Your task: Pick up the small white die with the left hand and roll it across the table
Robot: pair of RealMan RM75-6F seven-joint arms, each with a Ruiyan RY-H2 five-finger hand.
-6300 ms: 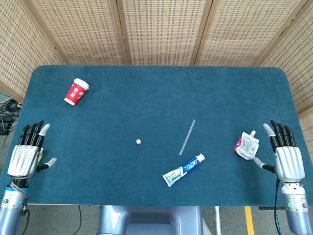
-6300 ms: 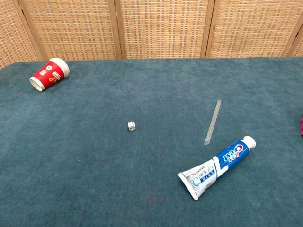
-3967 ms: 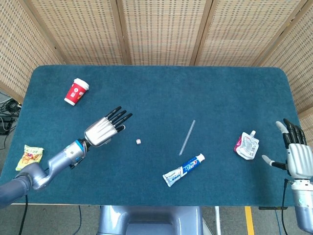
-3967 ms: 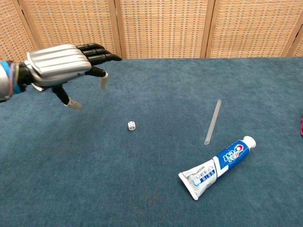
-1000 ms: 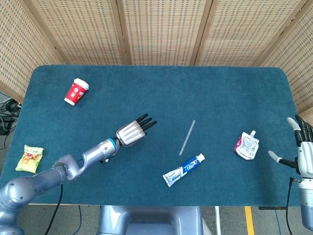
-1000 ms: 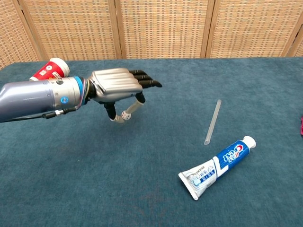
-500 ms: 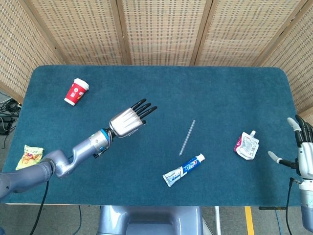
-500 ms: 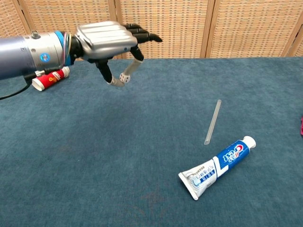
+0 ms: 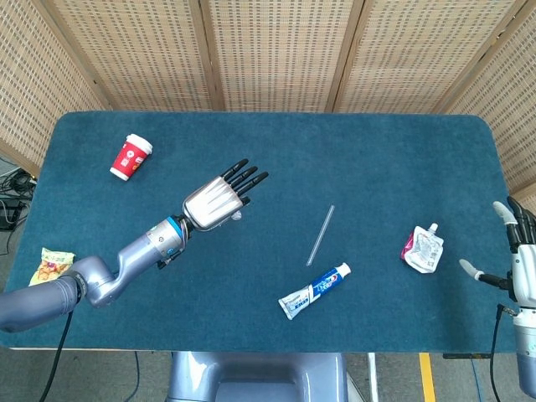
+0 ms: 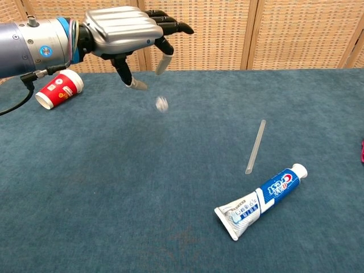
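Blue-green felt, head view: the table [image 9: 352,159] fills the frame, backed by woven cane screens.
Left hand, head view: the left hand [image 9: 219,199] is over the table's left-centre, palm down, fingers straight and apart, holding nothing.
Die, head view: the die [image 9: 237,215] is a small pale speck just beside the hand's near edge; it is too small here to tell whether it touches the felt.
Right hand, head view: the right hand [image 9: 521,266] is partly cut off at the right edge beyond the table, fingers extended and apart, empty.
Containers, head view: a red paper cup [image 9: 131,157] lies on its side near the far left corner; its inside cannot be seen. A white spouted pouch [image 9: 423,249] lies flat near the right edge.
Other items, head view: a clear straw [image 9: 320,234] lies just beyond a toothpaste tube [image 9: 315,291]; a yellow snack packet [image 9: 48,266] sits near the table's left edge.
Left hand, chest view: the hand [image 10: 122,29] is raised above the felt, thumb and fingers parted.
Die, chest view: the die [image 10: 162,103] is a blurred white spot below the fingertips, apart from them and seemingly in the air.
Cup, chest view: the cup [image 10: 58,89] lies tipped over, its mouth turned away from the camera.
Tube and straw, chest view: the tube [image 10: 261,200] and straw [image 10: 255,147] lie close but apart.
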